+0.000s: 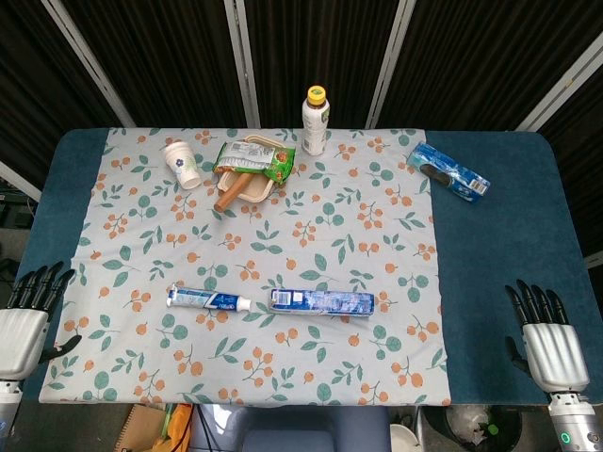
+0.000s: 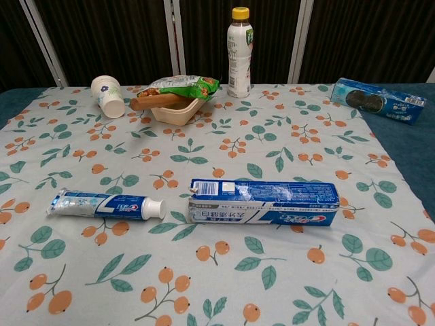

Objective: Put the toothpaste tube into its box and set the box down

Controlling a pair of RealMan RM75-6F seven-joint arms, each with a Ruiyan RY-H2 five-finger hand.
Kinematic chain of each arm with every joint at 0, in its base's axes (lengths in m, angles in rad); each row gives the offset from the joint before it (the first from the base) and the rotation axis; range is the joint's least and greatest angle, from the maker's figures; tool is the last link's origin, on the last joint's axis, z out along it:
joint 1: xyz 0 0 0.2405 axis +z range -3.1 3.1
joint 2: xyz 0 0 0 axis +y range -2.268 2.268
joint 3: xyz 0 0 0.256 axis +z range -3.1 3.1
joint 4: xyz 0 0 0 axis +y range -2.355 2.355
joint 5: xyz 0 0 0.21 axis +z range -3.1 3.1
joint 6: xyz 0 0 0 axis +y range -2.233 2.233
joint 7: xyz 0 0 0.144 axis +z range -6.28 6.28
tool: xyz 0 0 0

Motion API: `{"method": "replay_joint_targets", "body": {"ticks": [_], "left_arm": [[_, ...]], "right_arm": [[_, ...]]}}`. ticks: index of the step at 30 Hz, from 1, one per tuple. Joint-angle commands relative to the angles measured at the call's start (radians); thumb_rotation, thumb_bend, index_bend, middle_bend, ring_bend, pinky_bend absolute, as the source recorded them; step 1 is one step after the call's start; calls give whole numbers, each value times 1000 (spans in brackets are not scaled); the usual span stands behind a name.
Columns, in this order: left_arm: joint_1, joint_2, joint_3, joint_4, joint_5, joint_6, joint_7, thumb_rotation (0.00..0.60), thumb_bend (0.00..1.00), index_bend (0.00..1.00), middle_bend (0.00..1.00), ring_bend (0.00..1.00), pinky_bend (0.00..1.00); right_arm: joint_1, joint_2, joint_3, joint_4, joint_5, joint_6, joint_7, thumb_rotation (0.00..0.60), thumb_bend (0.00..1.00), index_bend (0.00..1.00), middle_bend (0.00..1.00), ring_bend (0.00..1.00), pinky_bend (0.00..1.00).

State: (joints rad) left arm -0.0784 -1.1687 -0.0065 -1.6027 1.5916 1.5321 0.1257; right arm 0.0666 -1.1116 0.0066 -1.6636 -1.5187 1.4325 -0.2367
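Note:
A white and blue toothpaste tube point(image 1: 208, 299) point(image 2: 106, 204) lies flat on the floral cloth, its white cap pointing right. Just right of the cap lies the blue toothpaste box point(image 1: 322, 301) point(image 2: 264, 202), flat and lengthwise in line with the tube, a small gap between them. My left hand point(image 1: 26, 316) hovers at the table's left front edge, fingers apart and holding nothing. My right hand point(image 1: 545, 337) hovers at the right front edge, also spread and empty. Both hands are far from tube and box; the chest view shows neither hand.
At the back are a white paper cup point(image 1: 181, 164) point(image 2: 109, 96) on its side, a bowl point(image 1: 248, 183) point(image 2: 173, 110) with a sausage and a green snack packet, and a yellow-capped bottle point(image 1: 315, 121) point(image 2: 239, 53). A blue cookie pack point(image 1: 448, 172) point(image 2: 378, 100) lies back right on the blue tablecloth point(image 1: 499, 245).

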Motion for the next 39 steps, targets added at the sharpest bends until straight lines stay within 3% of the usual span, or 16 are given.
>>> {"method": "replay_joint_targets", "body": {"ticks": [1,15,23,30,39], "left_arm": [[0,0,0,0,1,0,0,600,27,12,0,0,66],[1,2,0,1,-3,-2,-5,600,27,13,0,0,66],[0,3,1,0,-3,-3,-7,600,27,12,0,0,66],[-2,3,3,-3,-2,-9,-3,600,27,13,0,0,67],[-6,17,4,-14,-20,-31,-23,600,27,12,0,0,67]], "right_arm": [[-1,0,-1,0,-1,0,1,600,435,0,0,0,62],[19,-2,-9,-27,-29,-26,21,600,435,0,0,0,63],[119,-10,10,-149,-27,-172,17,600,435,0,0,0,63],[263,-146,93,-247,112,-346,-162,600,434,0,0,0,63],[419,-365,172,-224,379,-448,-381,600,435,0,0,0,63]]}}
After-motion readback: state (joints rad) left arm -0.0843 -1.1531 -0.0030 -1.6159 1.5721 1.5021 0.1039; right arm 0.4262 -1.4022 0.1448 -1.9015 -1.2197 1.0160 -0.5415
